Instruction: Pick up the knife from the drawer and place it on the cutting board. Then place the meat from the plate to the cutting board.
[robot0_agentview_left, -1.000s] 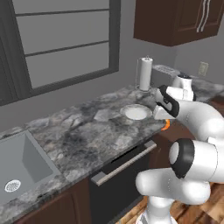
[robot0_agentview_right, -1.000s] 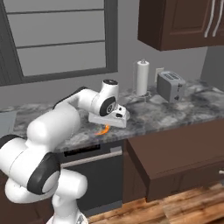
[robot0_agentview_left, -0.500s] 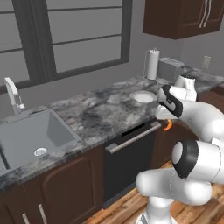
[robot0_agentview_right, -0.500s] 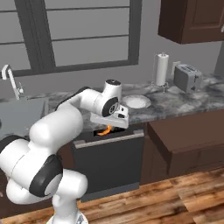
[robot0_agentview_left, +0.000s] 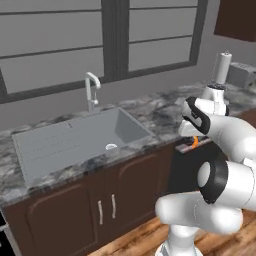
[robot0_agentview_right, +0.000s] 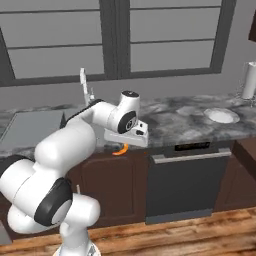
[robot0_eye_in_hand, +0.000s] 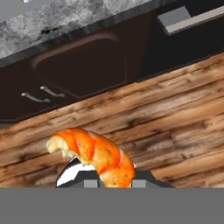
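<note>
Above the wooden floor (robot0_eye_in_hand: 175, 127), the jaws (robot0_eye_in_hand: 109, 177) are clamped on the meat (robot0_eye_in_hand: 94, 155). At three o'clock, the plate (robot0_agentview_right: 221, 115) sits on the countertop (robot0_agentview_right: 185, 122).

The meat (robot0_eye_in_hand: 94, 155), an orange-red crescent, sits clamped in the gripper (robot0_eye_in_hand: 111, 180) above the wooden floor (robot0_eye_in_hand: 175, 127), below the dark cabinet doors (robot0_eye_in_hand: 83, 74).
</note>
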